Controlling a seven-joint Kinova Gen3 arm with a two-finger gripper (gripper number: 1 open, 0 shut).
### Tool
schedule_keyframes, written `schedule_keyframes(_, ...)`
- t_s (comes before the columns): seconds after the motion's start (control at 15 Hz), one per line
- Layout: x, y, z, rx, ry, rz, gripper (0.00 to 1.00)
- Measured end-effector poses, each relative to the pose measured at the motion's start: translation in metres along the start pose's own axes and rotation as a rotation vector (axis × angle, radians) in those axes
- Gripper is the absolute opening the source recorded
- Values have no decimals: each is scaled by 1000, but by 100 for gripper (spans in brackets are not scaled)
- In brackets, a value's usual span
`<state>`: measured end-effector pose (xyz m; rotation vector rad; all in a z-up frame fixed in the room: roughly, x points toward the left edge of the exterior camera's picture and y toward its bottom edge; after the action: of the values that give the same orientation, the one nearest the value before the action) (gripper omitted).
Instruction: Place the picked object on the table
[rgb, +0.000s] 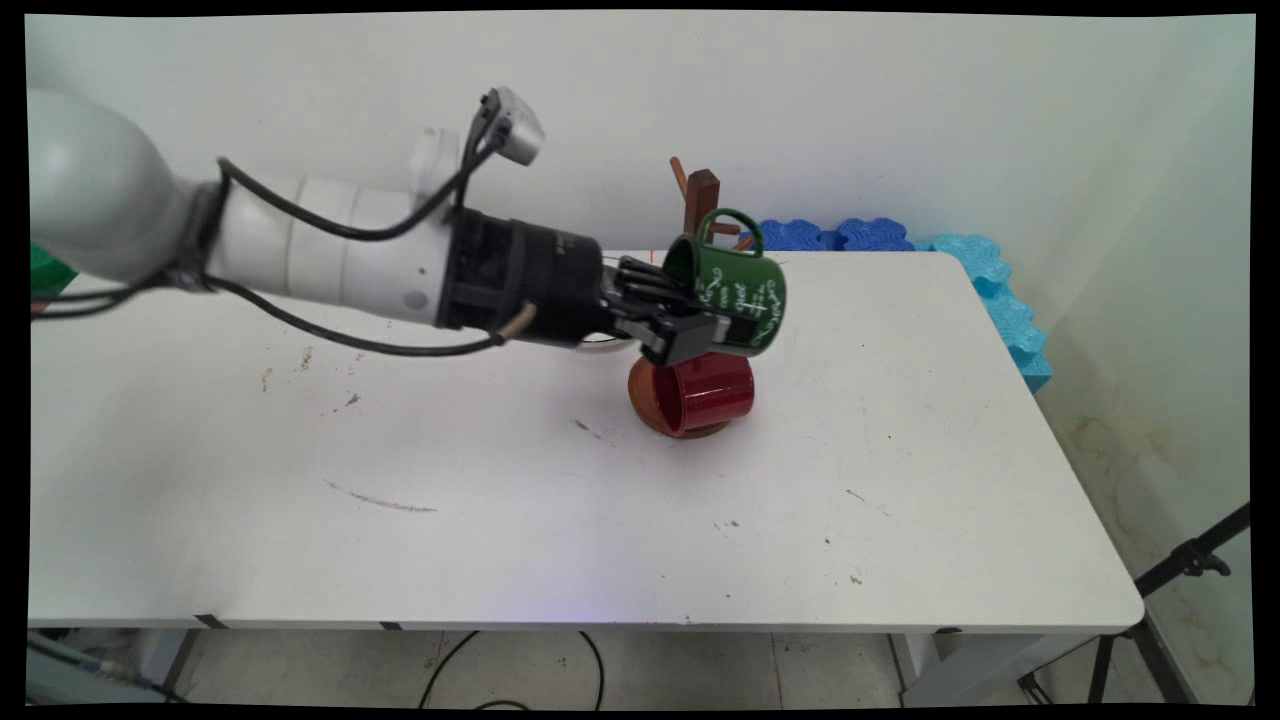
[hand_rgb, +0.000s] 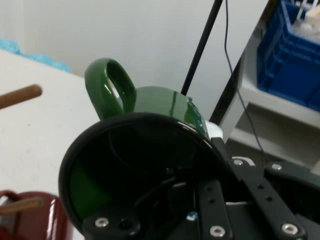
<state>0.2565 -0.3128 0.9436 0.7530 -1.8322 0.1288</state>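
My gripper (rgb: 705, 325) is shut on the rim of a green mug (rgb: 740, 290) with white lettering, one finger inside and one outside. The mug is held in the air on its side, handle up, its mouth towards the arm. In the hand view the green mug (hand_rgb: 150, 145) fills the middle, with its handle at the top. Just below it a red mug (rgb: 705, 392) hangs on its side over a brown round base. A brown wooden mug tree (rgb: 700, 200) stands right behind the green mug; one of its pegs (hand_rgb: 20, 96) shows at the left of the hand view.
Blue foam pieces (rgb: 990, 290) lie along the far right edge of the white table (rgb: 500, 500). A black tripod leg (rgb: 1180, 570) stands off the table's right side. A blue crate (hand_rgb: 295, 50) sits on a shelf in the hand view.
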Motion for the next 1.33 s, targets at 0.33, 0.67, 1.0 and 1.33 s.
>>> schedule_keyframes(0.33, 16, -11, -21, 1, -65, 31, 0)
schedule_keyframes(0.67, 29, -21, -40, -1, -134, 70, 0)
schedule_keyframes(1.0, 36, -32, -68, 9, -278, 133, 0)
schedule_keyframes(1.33, 37, -47, -87, 64, -460, 198, 0)
